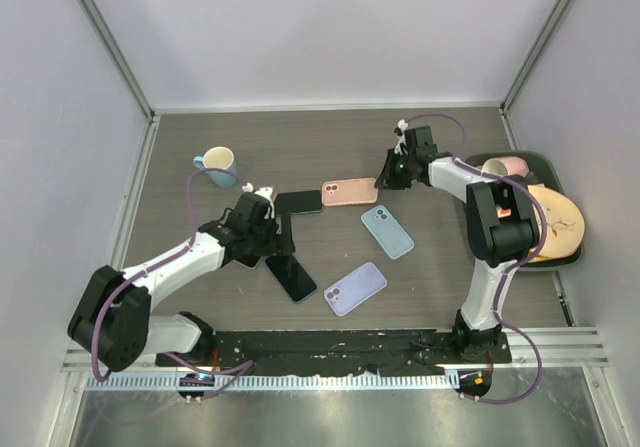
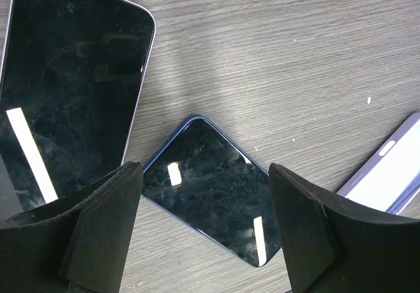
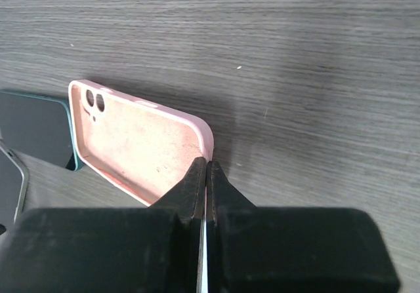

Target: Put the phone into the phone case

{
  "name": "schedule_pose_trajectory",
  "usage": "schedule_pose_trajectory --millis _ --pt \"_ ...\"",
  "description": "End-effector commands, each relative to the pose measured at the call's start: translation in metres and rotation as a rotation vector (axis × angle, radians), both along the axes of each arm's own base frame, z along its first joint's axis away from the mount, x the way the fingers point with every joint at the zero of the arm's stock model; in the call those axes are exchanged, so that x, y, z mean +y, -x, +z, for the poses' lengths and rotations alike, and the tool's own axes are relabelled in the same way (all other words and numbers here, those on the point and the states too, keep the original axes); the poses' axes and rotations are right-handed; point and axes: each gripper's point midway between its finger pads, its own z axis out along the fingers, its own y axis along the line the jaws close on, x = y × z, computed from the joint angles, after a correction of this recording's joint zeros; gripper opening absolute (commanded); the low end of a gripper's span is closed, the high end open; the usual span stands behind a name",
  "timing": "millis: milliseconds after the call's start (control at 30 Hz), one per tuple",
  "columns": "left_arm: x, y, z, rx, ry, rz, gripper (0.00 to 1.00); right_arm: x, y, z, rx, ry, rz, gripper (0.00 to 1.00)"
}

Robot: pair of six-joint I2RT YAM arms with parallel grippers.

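From above, my right jaws reach out to the pink case [image 1: 350, 192] in the middle of the table [image 1: 450, 137]. My left jaws hang low by the dark phones. The phone [image 1: 291, 278] with the blue edge lies flat, well apart from the case.

In my left wrist view, my left jaws are wide open and hold nothing. The phone [image 2: 210, 195] shows between my two fingers [image 2: 98, 227]. I think I am not lined up to pick it up.

In my right wrist view, my right jaws pinch the thin end wall of the case [image 3: 138, 142]. Its hollow side shows. I think I hold it so it cannot slide. The phone is not in yet.
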Motion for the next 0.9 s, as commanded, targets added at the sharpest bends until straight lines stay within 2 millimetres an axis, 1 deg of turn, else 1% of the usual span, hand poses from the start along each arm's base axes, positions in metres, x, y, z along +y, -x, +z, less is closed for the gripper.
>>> schedule_pose_trajectory --millis 0,67,100,167,200,233,267,300,333,367,400,433,467,500,533,567,600,633,667,700,733,767,800,833,867 --pt "0.003 -0.01 0.01 -0.031 -0.017 0.032 0.82 0.003 -0.015 0.006 -0.038 0.005 0.02 0.03" --pt "0.004 -0.013 0.012 -0.034 -0.029 0.04 0.82 0.0 -0.013 0.002 -0.03 0.023 0.009 0.07" --pt "0.005 -0.014 0.014 -0.039 -0.035 0.044 0.82 -0.004 -0.014 0.004 -0.042 0.042 -0.01 0.1" --pt "0.004 -0.02 0.02 -0.055 -0.038 0.048 0.82 -0.008 -0.015 0.007 -0.052 0.059 -0.026 0.15" --pt "0.003 -0.022 0.021 -0.059 -0.04 0.049 0.82 -0.01 -0.014 0.011 -0.059 0.062 -0.036 0.29" --pt "0.003 -0.024 0.023 -0.063 -0.048 0.046 0.82 -0.013 -0.016 0.018 -0.079 0.07 -0.05 0.37" --pt "0.001 -0.03 0.027 -0.073 -0.049 0.042 0.82 -0.014 -0.016 0.024 -0.093 0.07 -0.056 0.47" --pt "0.0 -0.032 0.029 -0.078 -0.056 0.039 0.82 -0.011 -0.013 0.028 -0.104 0.075 -0.053 0.52" --pt "0.001 -0.036 0.031 -0.084 -0.065 0.037 0.82 -0.014 -0.013 0.036 -0.125 0.094 -0.07 0.56" --pt "-0.003 -0.043 0.039 -0.1 -0.057 0.033 0.83 -0.012 -0.01 0.04 -0.131 0.096 -0.061 0.61" --pt "-0.004 -0.045 0.035 -0.079 -0.061 0.028 0.84 -0.007 -0.004 0.041 -0.129 0.098 -0.048 0.63" --pt "-0.009 -0.054 0.046 -0.093 -0.04 0.029 0.84 -0.002 0.0 0.052 -0.153 0.096 -0.041 0.65" --pt "-0.01 -0.057 0.046 -0.088 -0.046 0.027 0.84 0.003 0.004 0.055 -0.158 0.091 -0.034 0.67" --pt "-0.009 -0.06 0.041 -0.068 -0.07 0.018 0.84 0.016 0.014 0.055 -0.154 0.088 0.001 0.68" --pt "-0.013 -0.073 0.053 -0.095 -0.072 0.019 0.84 0.021 0.018 0.061 -0.162 0.087 0.001 0.68" --pt "-0.015 -0.078 0.054 -0.095 -0.081 0.015 0.84 0.027 0.024 0.061 -0.153 0.076 0.01 0.68" --pt "-0.013 -0.081 0.044 -0.064 -0.115 0.004 0.84 0.035 0.031 0.058 -0.142 0.058 0.023 0.68" --pt "-0.017 -0.094 0.055 -0.088 -0.111 0.006 0.84 0.053 0.041 0.061 -0.121 0.001 0.042 0.68" --pt "-0.018 -0.099 0.054 -0.083 -0.116 0.001 0.84 0.064 0.043 0.064 -0.134 -0.039 0.057 0.68" --pt "-0.017 -0.106 0.042 -0.055 -0.145 -0.009 0.84 0.072 0.05 0.059 -0.113 -0.068 0.071 0.68" --pt "-0.021 -0.12 0.052 -0.079 -0.139 -0.01 0.84 0.09 0.06 0.06 -0.077 -0.141 0.08 0.68" --pt "-0.022 -0.126 0.047 -0.07 -0.144 -0.015 0.85 0.101 0.062 0.06 -0.091 -0.195 0.097 0.68" --pt "-0.022 -0.14 0.045 -0.066 -0.143 -0.013 0.85 0.112 0.068 0.059 -0.077 -0.235 0.107 0.67" --pt "-0.021 -0.147 0.041 -0.059 -0.139 -0.009 0.84 0.128 0.075 0.062 -0.068 -0.283 0.121 0.67" --pt "-0.022 -0.152 0.04 -0.047 -0.119 -0.008 0.84 0.137 0.076 0.06 -0.07 -0.308 0.129 0.67"
